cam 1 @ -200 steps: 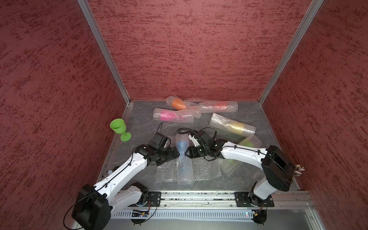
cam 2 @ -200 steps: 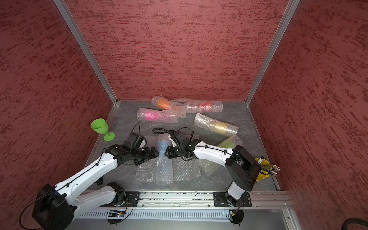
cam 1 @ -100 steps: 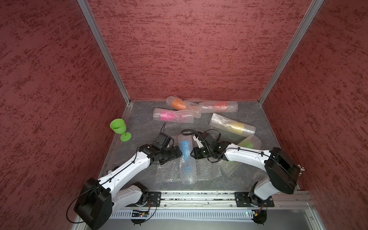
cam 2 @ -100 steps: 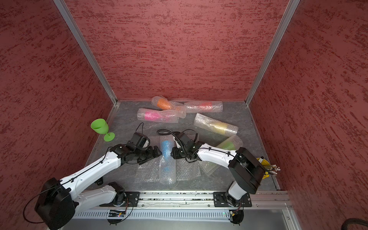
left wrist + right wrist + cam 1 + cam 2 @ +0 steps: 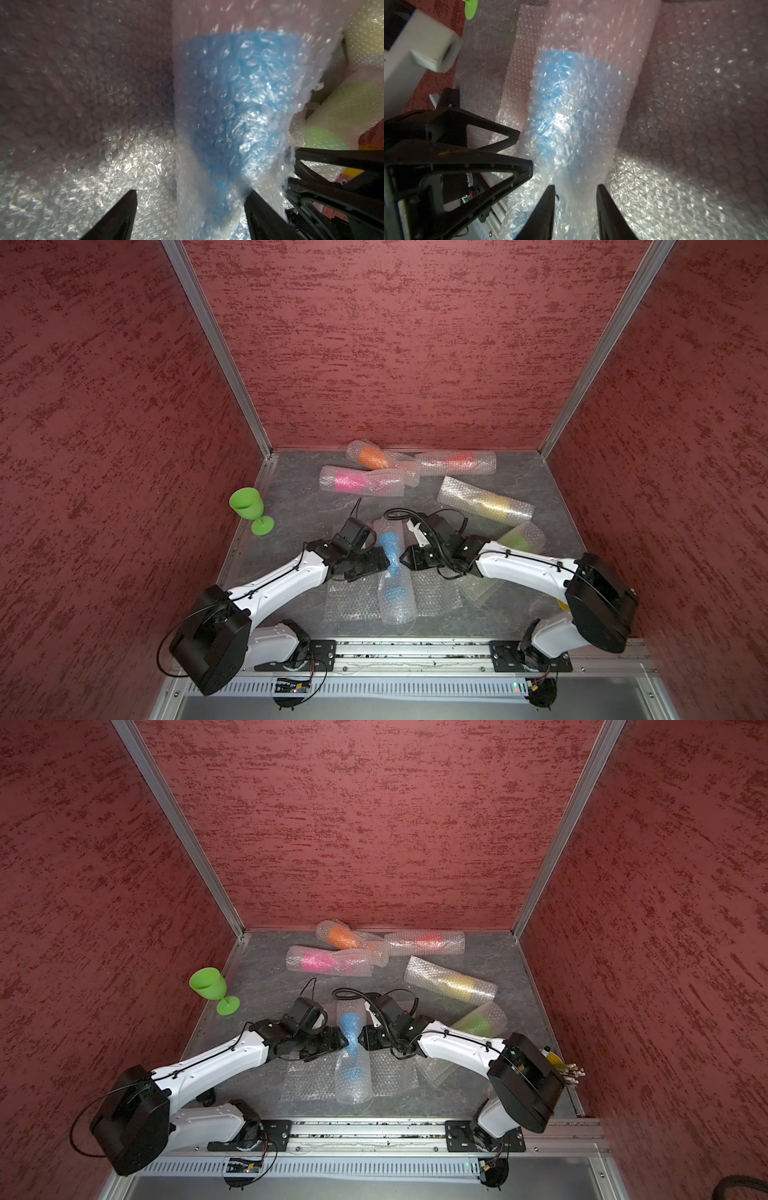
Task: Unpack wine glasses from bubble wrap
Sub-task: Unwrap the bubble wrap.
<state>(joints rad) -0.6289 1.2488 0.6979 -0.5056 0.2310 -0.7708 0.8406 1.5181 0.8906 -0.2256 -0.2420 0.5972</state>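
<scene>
left wrist view shows the left gripper [image 5: 191, 193] with jaws standing wide. One finger touches the clear bubble-wrap roll [image 5: 187, 207] that holds the blue plastic goblet [image 5: 239, 93], and the other finger is apart from it. in the right wrist view the right gripper [image 5: 576, 186] has its jaws narrow, and they seem to pinch the thin waist of this roll. compared with a second ago, the left arm has reached further in and its jaws have begun to close. i judge that both grippers now meet on the same roll and the unwrapping of the blue one only begins. the roll lies on flat bubble-wrap sheets [image 5: 353, 601] at the front of the grey table [image 5: 299, 497]. just behind the right arm lies a roll with a green goblet [image 5: 519, 539] inside. further left an unwrapped green goblet [image 5: 248, 506] stands upright. toward the back wall lie the yellow roll [image 5: 490, 504], pink roll [image 5: 357, 483], orange roll [image 5: 370, 456] and red roll [image 5: 457, 460], all still wrapped. the blue stem and foot are only a blur through the bubbles, and the loose edge of the wrap i cannot find.
</scene>
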